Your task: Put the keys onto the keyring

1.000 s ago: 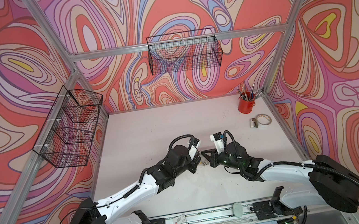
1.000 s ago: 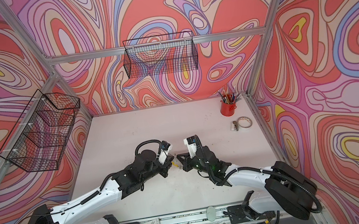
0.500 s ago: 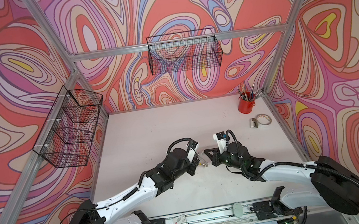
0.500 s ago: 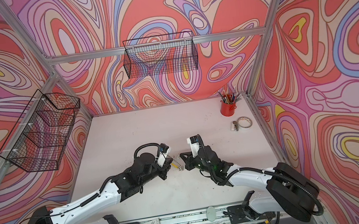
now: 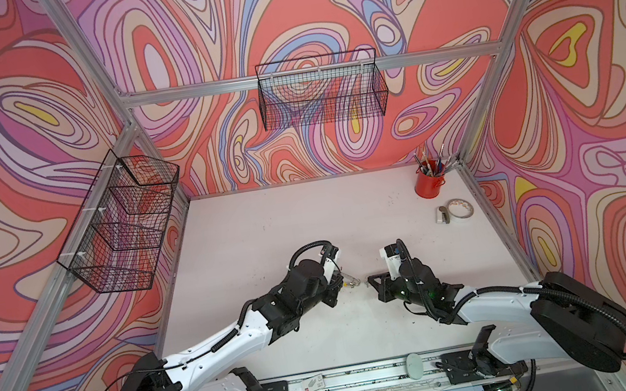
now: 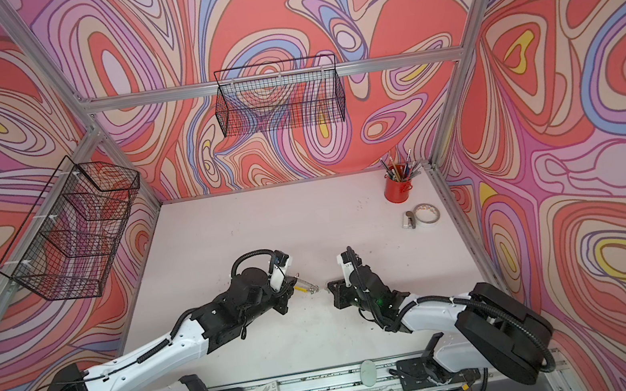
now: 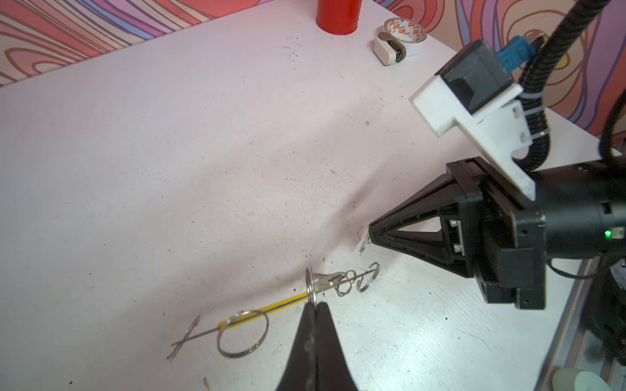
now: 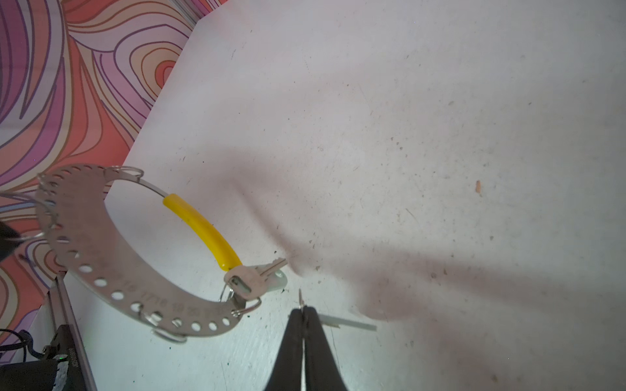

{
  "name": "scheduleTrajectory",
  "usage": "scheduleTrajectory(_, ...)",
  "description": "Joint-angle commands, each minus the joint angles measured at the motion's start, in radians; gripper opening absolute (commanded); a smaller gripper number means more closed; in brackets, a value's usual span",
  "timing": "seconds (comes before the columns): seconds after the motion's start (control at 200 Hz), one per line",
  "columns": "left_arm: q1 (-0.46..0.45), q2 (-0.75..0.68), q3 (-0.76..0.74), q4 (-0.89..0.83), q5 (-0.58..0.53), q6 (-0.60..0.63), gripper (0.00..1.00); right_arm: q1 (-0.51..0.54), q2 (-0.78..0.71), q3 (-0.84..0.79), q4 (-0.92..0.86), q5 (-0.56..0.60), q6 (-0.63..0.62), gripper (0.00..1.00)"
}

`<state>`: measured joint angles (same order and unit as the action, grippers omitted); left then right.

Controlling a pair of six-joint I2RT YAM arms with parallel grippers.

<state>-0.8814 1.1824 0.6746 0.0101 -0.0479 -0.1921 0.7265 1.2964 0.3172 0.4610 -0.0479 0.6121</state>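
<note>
**Spotter A:** Your left fingers (image 7: 328, 338) are pressed fully together on one small wire loop at the rim of the keyring (image 8: 101, 270). You are holding the hoop tilted above the surface (image 8: 406, 135), and both top views show it between your two arms.

**Spotter B:** Agreed. One key (image 8: 259, 270) hangs by the end of the yellow sleeve (image 8: 203, 230), its pale tag behind it. It is just beside your right fingers (image 8: 291, 345) but not touching them.

**Spotter A:** Those are closed tight as well, pinching a thin sliver of metal (image 8: 300, 297) at their tips.

**Spotter B:** A pale flat strip (image 8: 352, 324) shows just behind them. You cannot tell from here whether it is the second key's tag.
</note>
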Motion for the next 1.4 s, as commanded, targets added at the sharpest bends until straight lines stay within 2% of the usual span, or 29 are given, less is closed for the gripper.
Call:
scheduleTrajectory(0.0,0.010,0.047,0.025,-0.043,-0.017,-0.027,0.00,-0.004,0.016,-0.003,0.024,0.015,0.008,0.00)
scheduleTrajectory(0.351,0.037,0.257,0.159,-0.070,-0.036,-0.043,0.00,-0.004,0.006,0.009,-0.041,0.070,-0.007,0.00)
scheduleTrajectory(0.611,0.048,0.373,0.220,-0.068,-0.008,-0.042,0.00,-0.017,0.006,0.019,-0.077,0.077,-0.027,0.00)
scheduleTrajectory(1.152,0.055,0.490,0.221,-0.039,0.157,-0.110,0.00,-0.121,0.102,0.075,-0.082,0.038,-0.002,0.00)
scheduleTrajectory(1.252,0.056,0.497,0.218,-0.044,0.163,-0.136,0.13,-0.128,0.110,0.087,-0.085,0.036,-0.012,0.00)
scheduleTrajectory(1.397,0.065,0.437,0.218,-0.053,0.206,-0.210,0.38,-0.132,0.123,0.110,-0.104,0.031,-0.038,0.00)
